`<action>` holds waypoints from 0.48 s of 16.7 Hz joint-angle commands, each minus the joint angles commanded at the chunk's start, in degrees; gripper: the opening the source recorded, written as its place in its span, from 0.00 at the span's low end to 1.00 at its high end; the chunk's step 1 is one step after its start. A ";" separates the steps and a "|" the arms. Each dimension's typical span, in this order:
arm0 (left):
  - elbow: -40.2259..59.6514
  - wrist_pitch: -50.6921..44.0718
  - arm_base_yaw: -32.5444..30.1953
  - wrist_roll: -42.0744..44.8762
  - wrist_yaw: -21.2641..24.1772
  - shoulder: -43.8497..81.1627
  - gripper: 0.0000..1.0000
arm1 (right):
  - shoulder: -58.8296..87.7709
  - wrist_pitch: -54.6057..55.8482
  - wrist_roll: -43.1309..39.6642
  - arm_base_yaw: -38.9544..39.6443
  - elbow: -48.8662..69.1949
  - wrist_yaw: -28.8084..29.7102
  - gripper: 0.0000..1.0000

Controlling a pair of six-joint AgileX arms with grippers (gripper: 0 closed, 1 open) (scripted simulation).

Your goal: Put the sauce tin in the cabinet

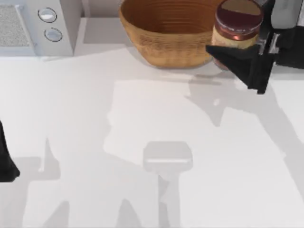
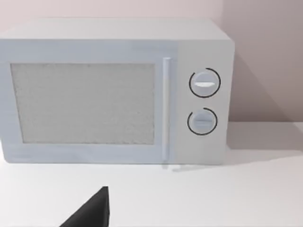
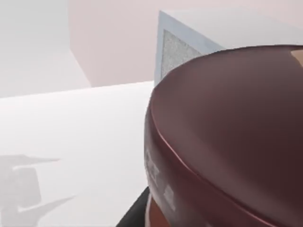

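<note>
The sauce tin [image 1: 237, 29] sits near the far right part of the table [image 1: 142, 118] in the top view. It stands up straight, and its brown top and dark red rim face the camera. The right gripper [image 1: 223, 52] is wrapped around the tin's lower part, and its black fingers [image 1: 232, 59] press on the tin, so the claw is grasping the tin. The tin is just beside the big woven basket [image 1: 166, 33], on the basket's right side. I cannot tell if the tin touches the table or is lifted a bit. A white box with two round knobs [image 1: 40, 26] stands at the far left corner. The left arm [image 1: 7, 161] is parked at the left edge of the table, and I cannot tell how its claw is set.

In the left wrist view, the white box with two round knobs [image 2: 113, 92] stands on the table [image 2: 213, 198] against a pale wall [image 2: 265, 56]. It has a grey speckled door panel [image 2: 83, 103] and a thin upright handle [image 2: 166, 109]. One black finger [image 2: 92, 212] of the left gripper pokes into the picture.

In the right wrist view, the sauce tin [image 3: 227, 142] is very close, with its dark red rim big and round. A bit of black finger [image 3: 135, 215] shows under it. Behind the tin is a corner of the white box [image 3: 189, 38] with its speckled panel, and the table [image 3: 71, 142] stretches away beside it.
</note>
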 joint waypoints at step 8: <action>0.00 0.00 0.00 0.00 0.00 0.00 1.00 | -45.78 -14.07 5.69 -6.76 -26.52 26.60 0.00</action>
